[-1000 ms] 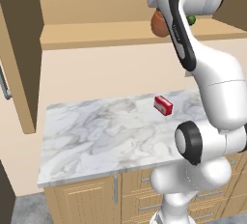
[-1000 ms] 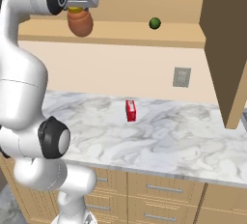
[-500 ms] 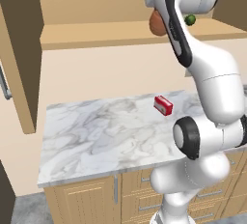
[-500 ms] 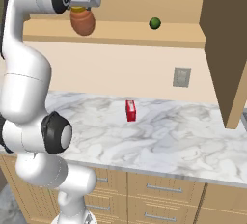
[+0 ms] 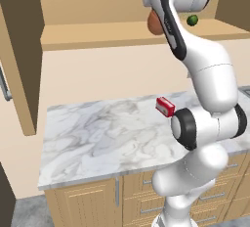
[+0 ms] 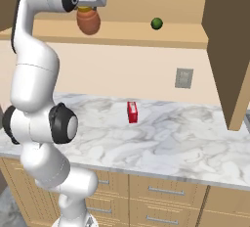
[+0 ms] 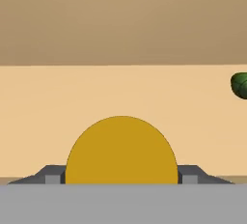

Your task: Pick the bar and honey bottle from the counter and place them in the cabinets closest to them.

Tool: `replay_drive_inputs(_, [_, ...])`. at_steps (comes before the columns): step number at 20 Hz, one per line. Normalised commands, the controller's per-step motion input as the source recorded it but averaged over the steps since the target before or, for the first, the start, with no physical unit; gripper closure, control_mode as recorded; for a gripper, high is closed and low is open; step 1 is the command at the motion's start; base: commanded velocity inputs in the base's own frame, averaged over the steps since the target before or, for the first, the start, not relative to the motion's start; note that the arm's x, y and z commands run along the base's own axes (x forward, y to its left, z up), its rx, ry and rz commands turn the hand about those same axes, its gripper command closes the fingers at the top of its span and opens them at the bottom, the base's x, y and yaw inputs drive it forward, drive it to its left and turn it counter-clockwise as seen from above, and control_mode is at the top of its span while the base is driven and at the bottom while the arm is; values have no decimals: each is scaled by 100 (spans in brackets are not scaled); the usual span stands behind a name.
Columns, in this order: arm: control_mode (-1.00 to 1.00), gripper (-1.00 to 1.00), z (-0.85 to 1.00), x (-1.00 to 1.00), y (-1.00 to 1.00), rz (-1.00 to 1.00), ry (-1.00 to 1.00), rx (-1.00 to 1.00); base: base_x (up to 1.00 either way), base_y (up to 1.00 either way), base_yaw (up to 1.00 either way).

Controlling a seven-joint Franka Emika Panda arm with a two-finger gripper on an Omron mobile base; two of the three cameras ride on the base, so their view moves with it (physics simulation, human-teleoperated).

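My gripper (image 7: pixel 121 177) is clamped on the honey bottle (image 6: pixel 88 21), one finger (image 7: pixel 52 175) on either side of its yellow cap. The bottle hangs under my hand at the front edge of the cabinet shelf (image 6: pixel 122 34). A green ball (image 6: pixel 156 23) sits on that shelf to my right. Far below me, a red box (image 6: pixel 132 112) lies on the counter (image 6: pixel 185 147).

White marble desk (image 6: pixel 185 147) with grey veins: one red box (image 6: pixel 132 112) stands on it near the middle, towards the far edge. Cabinet shelf floor (image 6: pixel 180 34) above: one small green ball (image 6: pixel 156 23) rests on it.
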Motion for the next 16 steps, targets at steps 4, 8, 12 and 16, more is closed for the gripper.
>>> replay_drive_inputs(4, [-100,100,0,41,0,0,2,0,0,0,0])
replay_drive_inputs(8, [-100,100,0,34,0,0,2,0,0,0,0])
replay_drive_inputs(12, [-100,100,0,25,0,0,0,0,0,0,0])
replay_drive_inputs(16, [-100,100,0,28,0,0,0,0,0,0,0])
